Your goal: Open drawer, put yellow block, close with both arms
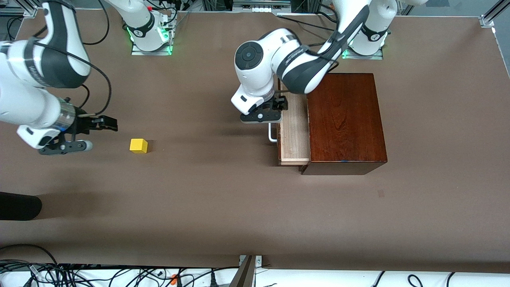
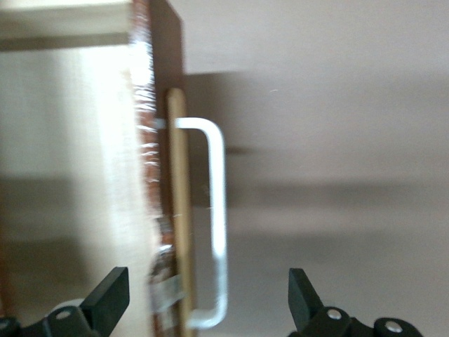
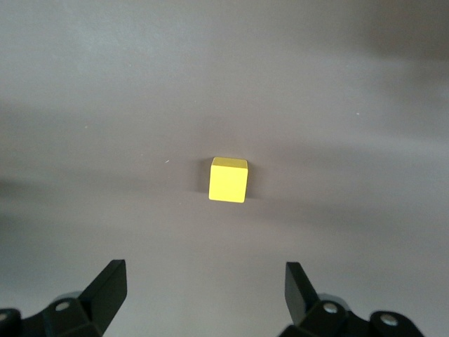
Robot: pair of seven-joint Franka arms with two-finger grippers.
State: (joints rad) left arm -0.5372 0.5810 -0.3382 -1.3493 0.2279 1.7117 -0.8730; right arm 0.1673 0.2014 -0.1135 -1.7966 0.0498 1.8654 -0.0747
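Observation:
The drawer (image 1: 294, 131) is pulled partly out of the dark wooden box (image 1: 344, 119), its pale tray showing. Its white handle (image 1: 272, 134) faces the right arm's end of the table. My left gripper (image 1: 280, 104) is open and hovers over the drawer front and handle, holding nothing. In the left wrist view the handle (image 2: 219, 210) lies between the spread fingers of the left gripper (image 2: 208, 284). The yellow block (image 1: 138, 145) lies on the table toward the right arm's end. My right gripper (image 1: 104, 123) is open and empty beside it. In the right wrist view the block (image 3: 229, 180) lies ahead of the right gripper (image 3: 203, 277).
A dark rounded object (image 1: 18, 206) lies at the table's edge at the right arm's end, nearer the front camera. Cables (image 1: 119, 275) run along the edge nearest the front camera. Bare brown table (image 1: 207, 159) lies between block and drawer.

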